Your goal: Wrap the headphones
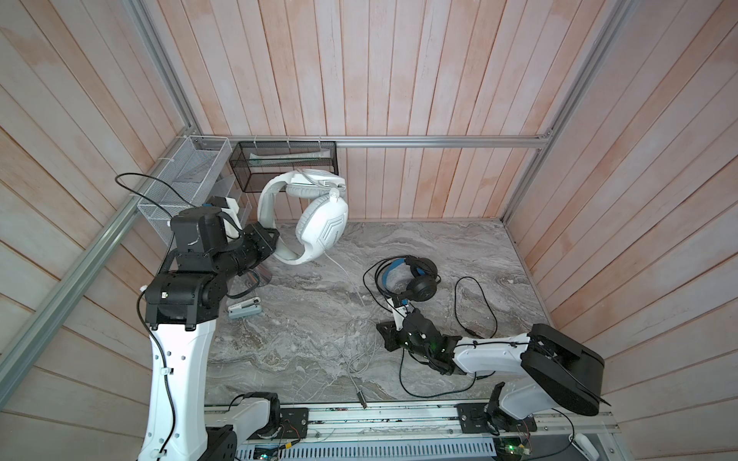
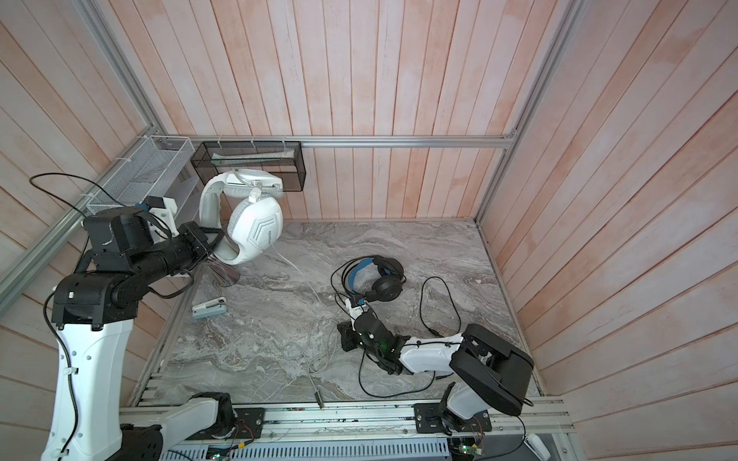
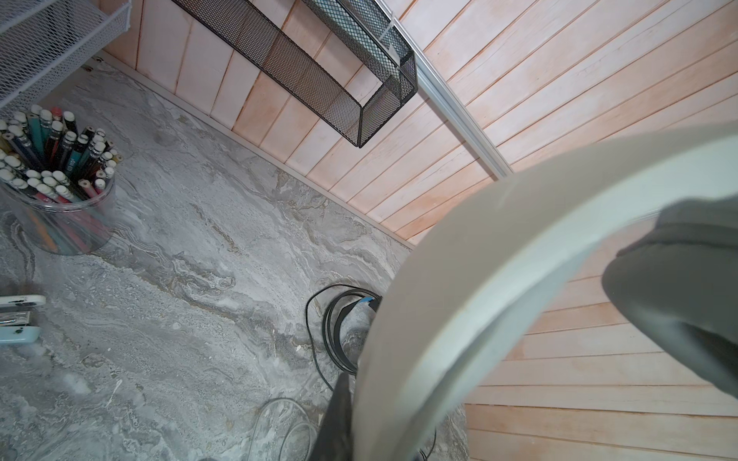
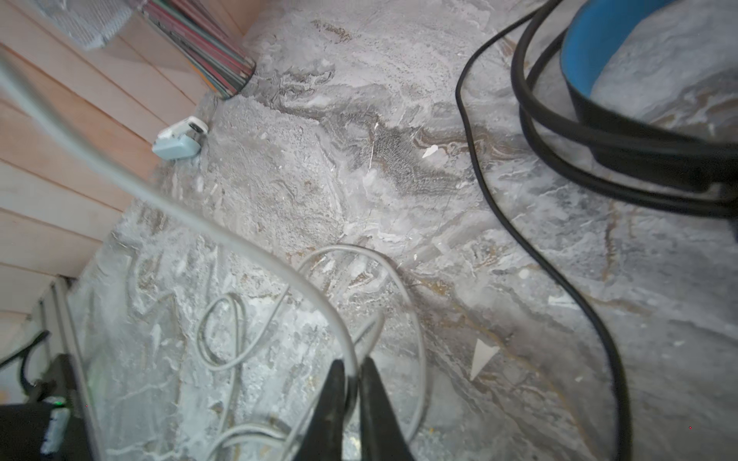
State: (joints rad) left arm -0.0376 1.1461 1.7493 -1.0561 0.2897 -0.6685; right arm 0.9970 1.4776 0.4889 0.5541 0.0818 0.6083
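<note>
Headphones (image 1: 322, 229): white, bulky; white cable (image 4: 183, 214) trailing.

Grey marble tabletop (image 1: 459, 247), black headset (image 1: 422, 286) (blue-lined), stapler (image 1: 245, 309), pencil cup (image 3: 72, 227)

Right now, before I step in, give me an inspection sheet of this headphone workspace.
Surface: marble-pattern tabletop, no spills seen.
Job's things: white headphones held aloft; black headphones lying on the tabletop, unwrapped.
Clutter: pencil cup and stapler near the left wall.
Grippers: left gripper shut on the white headphones' headband; right gripper shut on the white cable.
Cables: white cable in loose loops; black cable sprawled loose.
Surroundings: plank walls, black mesh basket, white mesh basket.
</note>
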